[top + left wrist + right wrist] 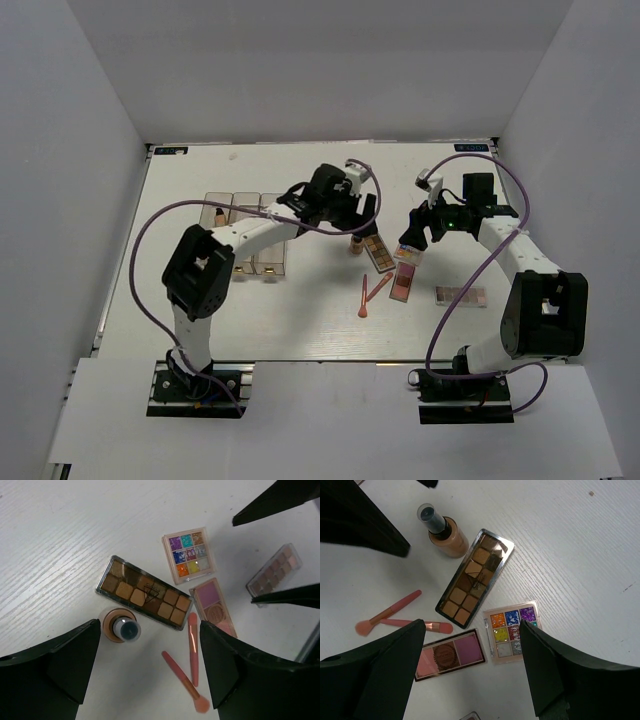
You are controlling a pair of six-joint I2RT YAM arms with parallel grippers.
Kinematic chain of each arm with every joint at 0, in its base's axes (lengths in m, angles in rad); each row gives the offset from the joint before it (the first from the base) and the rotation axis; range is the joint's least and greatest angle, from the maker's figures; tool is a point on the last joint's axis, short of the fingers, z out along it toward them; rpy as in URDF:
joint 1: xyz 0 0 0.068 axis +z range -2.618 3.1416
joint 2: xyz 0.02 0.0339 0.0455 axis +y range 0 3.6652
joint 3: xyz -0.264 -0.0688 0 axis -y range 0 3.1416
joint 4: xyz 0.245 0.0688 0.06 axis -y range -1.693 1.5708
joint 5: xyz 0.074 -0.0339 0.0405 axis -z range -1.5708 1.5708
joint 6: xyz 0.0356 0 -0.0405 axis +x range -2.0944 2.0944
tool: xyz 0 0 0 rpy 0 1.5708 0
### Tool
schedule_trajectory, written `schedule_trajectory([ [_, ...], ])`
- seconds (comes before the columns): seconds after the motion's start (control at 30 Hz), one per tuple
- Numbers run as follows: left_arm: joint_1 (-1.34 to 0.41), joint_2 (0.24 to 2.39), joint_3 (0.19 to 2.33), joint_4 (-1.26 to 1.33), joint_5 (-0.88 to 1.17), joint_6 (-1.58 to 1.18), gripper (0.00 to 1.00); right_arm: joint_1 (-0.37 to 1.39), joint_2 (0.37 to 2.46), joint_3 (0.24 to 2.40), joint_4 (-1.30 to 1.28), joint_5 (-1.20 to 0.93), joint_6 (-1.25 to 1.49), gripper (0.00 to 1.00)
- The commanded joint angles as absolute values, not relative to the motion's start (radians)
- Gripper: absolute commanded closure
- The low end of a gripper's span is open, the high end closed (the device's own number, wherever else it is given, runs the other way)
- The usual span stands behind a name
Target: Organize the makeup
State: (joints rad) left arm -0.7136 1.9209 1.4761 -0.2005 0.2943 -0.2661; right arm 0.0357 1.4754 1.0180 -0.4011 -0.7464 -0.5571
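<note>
So: both end effectors open, makeup loose on worktop

Left end effector (pixel 149 630) hung over the makeup with jaws spread wide and nothing between them. Right end effector (pixel 472 630) was the same: wide apart, gripping nothing. Most of the makeup seen sat mid-worktop (pixel 300 330) in one cluster between the two arms. Beige bottle (pixel 120 625) stood upright, dark cap up, just beside one end of the brown palette (pixel 144 592). Multicolour palette (pixel 188 555) lay near the brown palette's other end, with the pink palette (pixel 214 606) just beside both. Mauve palette (pixel 275 572) lay apart, toward the right arm's side. Two pink sticks (pixel 192 645) lay close together next to the pink palette; one possibly touched its edge, hard to tell. Clear organizer (pixel 246 200) stood to the left, well apart from the cluster and partly hidden by the left arm.
</note>
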Motion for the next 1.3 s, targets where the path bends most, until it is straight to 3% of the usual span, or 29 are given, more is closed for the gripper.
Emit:
schedule_trajectory([
  [0.0, -0.756, 1.937, 1.542, -0.267, 0.131, -0.229, 0.10, 0.035, 1.453, 1.023, -0.393, -0.750, -0.560, 0.18],
  [0.83, -0.802, 2.063, 1.580, -0.354, 0.037, -0.216, 0.10, 0.034, 1.456, 1.017, -0.377, -0.735, -0.542, 0.18],
  [1.27, -0.811, 2.117, 1.608, -0.391, -0.074, -0.241, 0.23, 0.034, 1.444, 1.008, -0.374, -0.732, -0.542, 0.18],
])
